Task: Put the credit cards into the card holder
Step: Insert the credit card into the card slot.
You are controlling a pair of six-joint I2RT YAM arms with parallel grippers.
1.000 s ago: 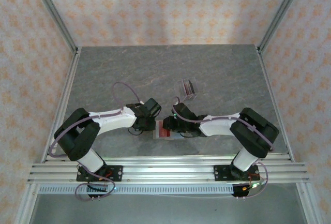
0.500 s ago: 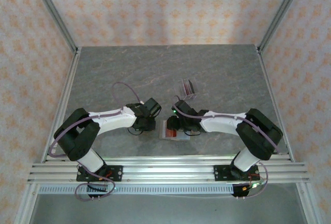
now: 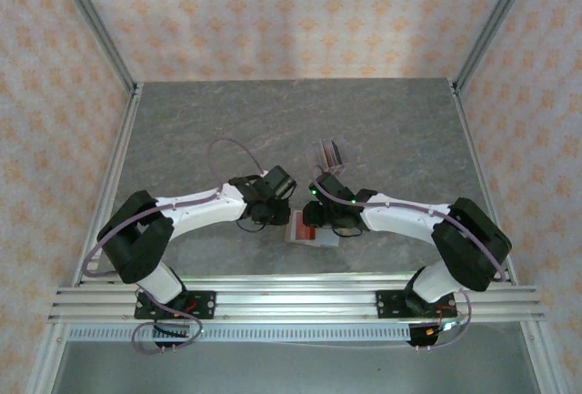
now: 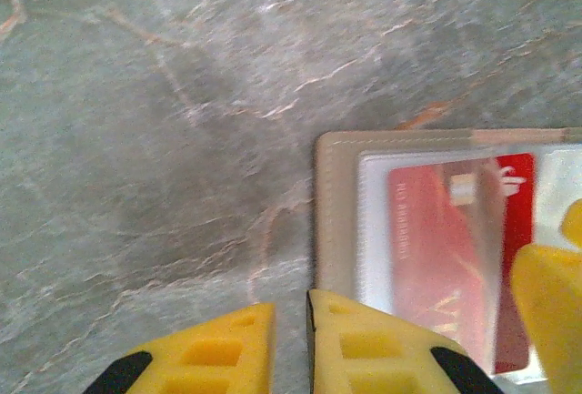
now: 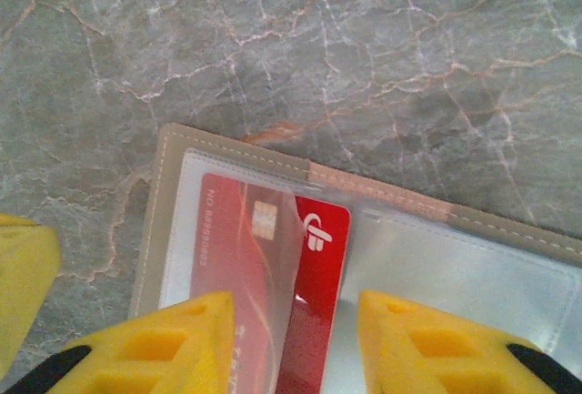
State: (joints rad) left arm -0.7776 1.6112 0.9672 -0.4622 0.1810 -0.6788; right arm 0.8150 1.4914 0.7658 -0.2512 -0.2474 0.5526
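From above, the small tan-brown folding wallet [image 3: 309, 236] lies open on the grey marbled table [image 3: 200, 130] between the left gripper [image 3: 284, 219] and right gripper [image 3: 320, 221]. Left wrist view: a red chip card [image 4: 446, 248] sits mostly under its clear pocket [image 4: 427, 230], the left fingers [image 4: 364, 348] nearly closed on nothing. Right wrist view: the card's long axis runs toward the spread, empty right fingers [image 5: 182, 339].

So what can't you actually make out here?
- Top external: the card holder is partly under the right arm; the clear rack's contents are too small to count.
- Right wrist: the red card's lower end is cut by the frame's edge; its print is blurred.
- Left wrist: the holder's right side runs off frame.
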